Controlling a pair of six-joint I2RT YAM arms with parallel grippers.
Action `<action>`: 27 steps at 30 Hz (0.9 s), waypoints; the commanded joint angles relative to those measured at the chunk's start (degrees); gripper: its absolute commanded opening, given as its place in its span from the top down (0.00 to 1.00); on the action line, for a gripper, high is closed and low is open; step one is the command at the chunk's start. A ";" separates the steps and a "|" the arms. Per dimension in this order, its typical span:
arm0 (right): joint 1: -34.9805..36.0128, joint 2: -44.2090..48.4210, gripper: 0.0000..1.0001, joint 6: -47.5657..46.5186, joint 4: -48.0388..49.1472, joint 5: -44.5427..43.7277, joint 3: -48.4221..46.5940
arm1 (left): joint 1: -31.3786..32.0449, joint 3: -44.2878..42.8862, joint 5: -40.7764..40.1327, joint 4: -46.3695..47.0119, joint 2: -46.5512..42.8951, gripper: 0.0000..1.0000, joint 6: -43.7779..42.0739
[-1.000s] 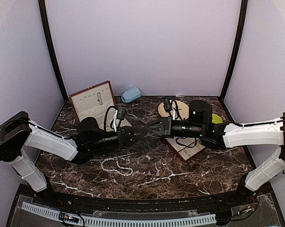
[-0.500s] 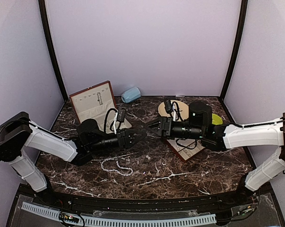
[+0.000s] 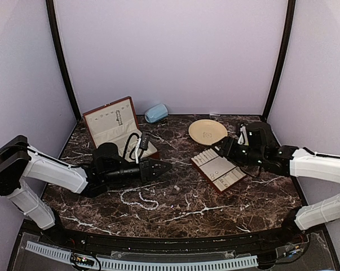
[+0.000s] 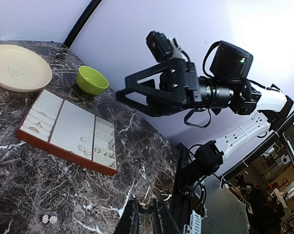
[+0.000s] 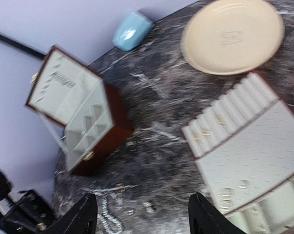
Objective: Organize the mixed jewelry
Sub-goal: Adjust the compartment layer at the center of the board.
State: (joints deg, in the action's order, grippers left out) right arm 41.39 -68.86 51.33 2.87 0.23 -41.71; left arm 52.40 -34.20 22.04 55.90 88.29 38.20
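Two tools: left tool (image 3: 167,166) clenched, any tiny catch unreadable; right tool (image 5: 143,200) spread, its view blurred.

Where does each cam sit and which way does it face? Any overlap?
Top external: above, behind the bases, looking down on the dark marble table; both arms show.
Left wrist: low, facing rightward at the open right gripper; shut left gripper at bottom edge.
Right wrist: raised, facing down-left at the red-brown box with cream lining; own fingers at bottom.
Shared: round cream plate and cream slotted tray in all three.
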 commanded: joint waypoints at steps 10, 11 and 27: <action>-14.14 3.09 0.38 1.15 -20.94 -9.63 12.42 | 0.06 0.63 -1.51 -7.65 -4.26 0.92 -2.94; -14.16 2.29 0.39 0.99 -20.17 -9.00 12.64 | 0.00 0.62 -1.68 -7.78 -4.40 0.92 -3.02; -13.85 -7.04 0.59 -0.10 -10.59 -1.65 12.51 | -0.02 -0.18 -2.49 -10.45 -5.23 0.92 -3.98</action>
State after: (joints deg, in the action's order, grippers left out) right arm 27.38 -74.15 51.46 -9.63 -2.48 -29.34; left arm 52.40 -34.06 19.94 46.39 85.06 35.51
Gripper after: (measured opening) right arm 0.447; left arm 0.111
